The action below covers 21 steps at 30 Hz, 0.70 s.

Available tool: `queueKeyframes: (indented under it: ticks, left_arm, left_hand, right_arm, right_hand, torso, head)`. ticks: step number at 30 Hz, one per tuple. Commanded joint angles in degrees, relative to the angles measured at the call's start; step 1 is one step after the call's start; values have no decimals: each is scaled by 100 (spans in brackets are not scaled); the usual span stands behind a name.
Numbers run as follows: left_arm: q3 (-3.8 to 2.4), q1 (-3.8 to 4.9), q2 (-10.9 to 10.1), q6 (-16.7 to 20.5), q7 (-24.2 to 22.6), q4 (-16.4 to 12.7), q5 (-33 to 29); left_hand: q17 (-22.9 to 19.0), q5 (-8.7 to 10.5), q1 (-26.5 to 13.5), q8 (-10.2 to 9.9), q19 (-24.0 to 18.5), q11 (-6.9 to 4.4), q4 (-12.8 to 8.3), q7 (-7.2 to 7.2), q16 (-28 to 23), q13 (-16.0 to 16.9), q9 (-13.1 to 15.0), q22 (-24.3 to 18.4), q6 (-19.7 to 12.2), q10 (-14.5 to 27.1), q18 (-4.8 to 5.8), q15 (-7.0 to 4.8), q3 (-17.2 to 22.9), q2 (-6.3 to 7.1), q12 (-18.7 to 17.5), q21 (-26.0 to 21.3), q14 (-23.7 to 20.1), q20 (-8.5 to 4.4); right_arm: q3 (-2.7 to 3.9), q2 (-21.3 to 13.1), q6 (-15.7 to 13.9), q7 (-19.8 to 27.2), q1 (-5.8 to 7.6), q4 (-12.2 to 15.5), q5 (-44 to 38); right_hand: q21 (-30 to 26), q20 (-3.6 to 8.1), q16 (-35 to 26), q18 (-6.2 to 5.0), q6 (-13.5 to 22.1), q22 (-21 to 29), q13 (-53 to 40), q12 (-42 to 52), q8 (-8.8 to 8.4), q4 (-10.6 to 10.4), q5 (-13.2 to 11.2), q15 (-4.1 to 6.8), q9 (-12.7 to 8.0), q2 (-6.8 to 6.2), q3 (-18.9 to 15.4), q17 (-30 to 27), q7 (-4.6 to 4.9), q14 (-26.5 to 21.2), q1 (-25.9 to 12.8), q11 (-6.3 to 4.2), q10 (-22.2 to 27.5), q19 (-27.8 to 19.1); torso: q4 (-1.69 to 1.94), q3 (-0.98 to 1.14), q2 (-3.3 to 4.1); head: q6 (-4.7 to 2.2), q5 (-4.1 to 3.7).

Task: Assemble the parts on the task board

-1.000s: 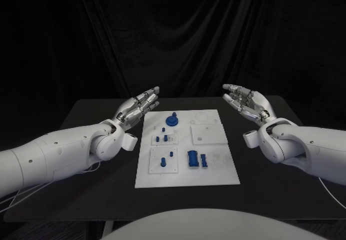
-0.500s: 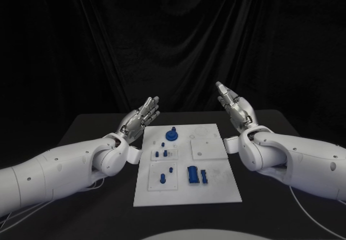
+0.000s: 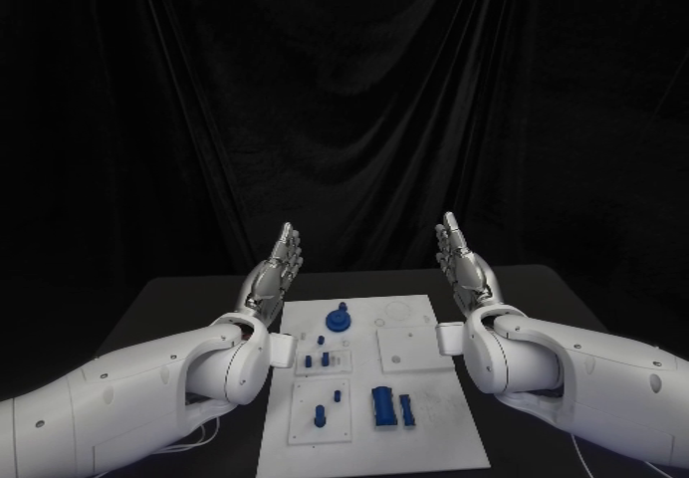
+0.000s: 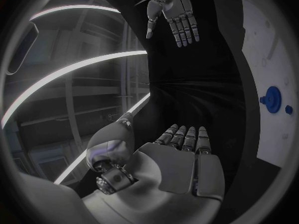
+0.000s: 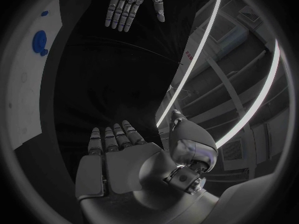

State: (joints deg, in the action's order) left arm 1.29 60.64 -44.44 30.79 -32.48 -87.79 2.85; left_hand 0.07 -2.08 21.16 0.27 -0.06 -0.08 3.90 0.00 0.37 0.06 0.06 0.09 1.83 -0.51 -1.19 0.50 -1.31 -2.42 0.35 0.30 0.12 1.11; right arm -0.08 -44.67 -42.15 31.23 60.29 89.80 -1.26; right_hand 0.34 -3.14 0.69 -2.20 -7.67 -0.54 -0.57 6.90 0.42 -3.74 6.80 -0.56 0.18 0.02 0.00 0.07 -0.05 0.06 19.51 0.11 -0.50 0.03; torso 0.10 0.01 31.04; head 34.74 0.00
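The task board (image 3: pixel 376 393) is seen lying flat in the middle of the black table (image 3: pixel 172 299), with the blue parts spread over it: a round knobbed part (image 3: pixel 339 319) at the far end, small pegs (image 3: pixel 325 357) standing in a raised square plate just nearer, another peg pair (image 3: pixel 321 414) in the near left plate, and a larger block (image 3: pixel 383 405) with a slim piece (image 3: pixel 408 409) just to its right. A bare white plate (image 3: pixel 406 350) lies right of the middle. None of these parts is touched by anything. The left hand (image 3: pixel 273 271) and the right hand (image 3: pixel 462 263) are held up on either side of the board's far end, well above it, fingers straight and together, palms facing each other, nothing gripped. Against the pictures of a second ago, both hands have been raised and turned from a cupped, inward-tilted pose to this upright one, while the parts keep their places on the board; the board's drift in the picture is a camera shift. From this it is judged that no part is being handled at this moment, and whether assembly lies ahead or is done cannot be settled.
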Motion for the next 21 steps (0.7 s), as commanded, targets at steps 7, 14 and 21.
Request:
queueKeyframes:
  ticks: [7,14,21]
  left_arm:
    - [-129,-48,-25,1333,269,-216,-285]
    - [-129,-48,-25,1333,269,-216,-285]
    - [-129,-48,-25,1333,269,-216,-285]
  left_hand:
    - [-7,208,-994,-27,6,8,-390,0,-37,-6,-6,-9,-183,51,119,-50,131,242,-35,-30,-12,-111]
    - [-7,208,-1277,-27,6,8,-390,0,-37,-6,-6,-9,-183,51,119,-50,131,242,-35,-30,-12,-111]
    - [-7,208,-1579,-27,6,8,-390,0,-37,-6,-6,-9,-183,51,119,-50,131,242,-35,-30,-12,-111]
  right_arm:
    - [8,-2,-197,-144,-13,15,126]
    - [8,-2,-197,-144,-13,15,126]
    - [8,-2,-197,-144,-13,15,126]
  right_hand:
    - [-34,314,-69,220,348,54,57,-690,-42,374,-680,56,-18,-2,0,-7,5,-6,-912,-11,50,-3]
    - [-34,314,-69,220,767,54,57,-690,-42,374,-680,56,-18,-2,0,-7,5,-6,-1169,-11,50,-3]
    - [-34,314,-69,220,767,54,57,-690,-42,374,-680,56,-18,-2,0,-7,5,-6,-1951,-11,50,-3]
  torso:
    - [-10,-1,14]
    - [-10,-1,14]
    - [-10,-1,14]
  head:
    - [-36,0]
    - [-36,0]
    - [-36,0]
